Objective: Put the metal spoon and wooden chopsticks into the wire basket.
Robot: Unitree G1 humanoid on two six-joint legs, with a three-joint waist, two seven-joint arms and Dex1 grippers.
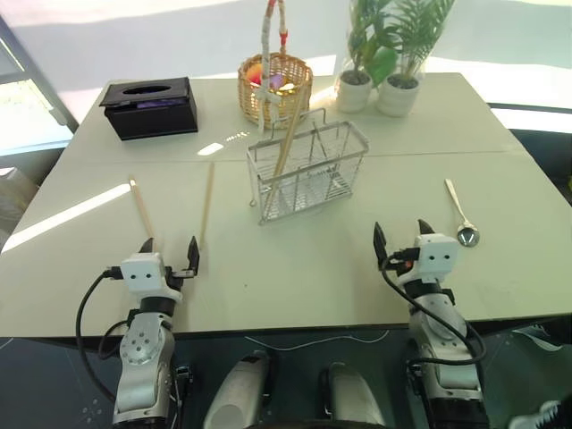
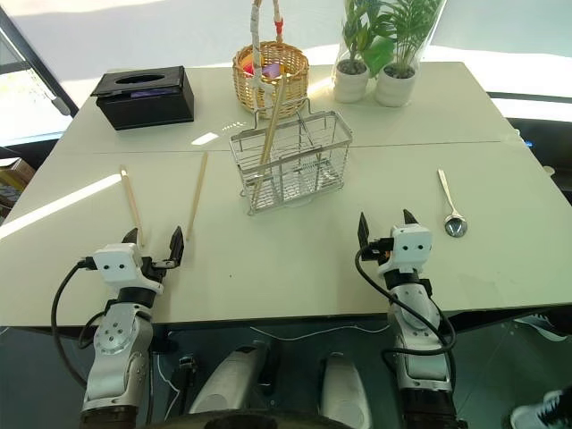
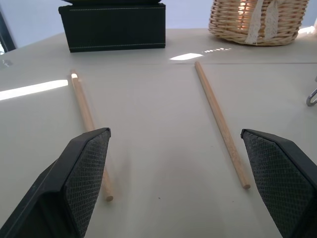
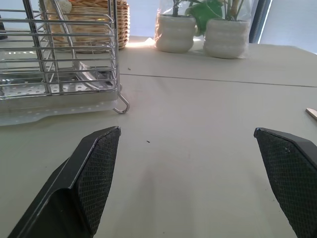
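The wooden chopsticks are split up, you'll see: two lie flat on the table (image 1: 357, 268) just ahead of your left gripper (image 1: 171, 248), one (image 1: 140, 206) off its left finger and the other (image 1: 206, 204) off its right finger, while one more (image 1: 286, 147) already leans tilted inside the wire basket (image 1: 308, 172), its top sticking out above the rim. Your left gripper is spread wide with nothing between its fingers (image 3: 84, 173), hovering low at the near edge of the table; in its wrist view the two loose sticks run away from the fingers, apart from each other and touching neither pad. Your right gripper (image 1: 399, 232) is likewise wide apart and holds nothing, sitting near the table's front edge. The metal spoon (image 1: 461, 216) lies flat just to the right of that gripper, bowl toward you, handle pointing away, not touching it. The wire basket stands upright in the middle of the table, between and beyond both grippers. Behind it sits a round wicker basket (image 1: 275, 88) with a tall wrapped handle. A black tissue box (image 1: 149, 107) rests at the far left, and two potted plants (image 1: 380, 85) in white pots stand at the far right.
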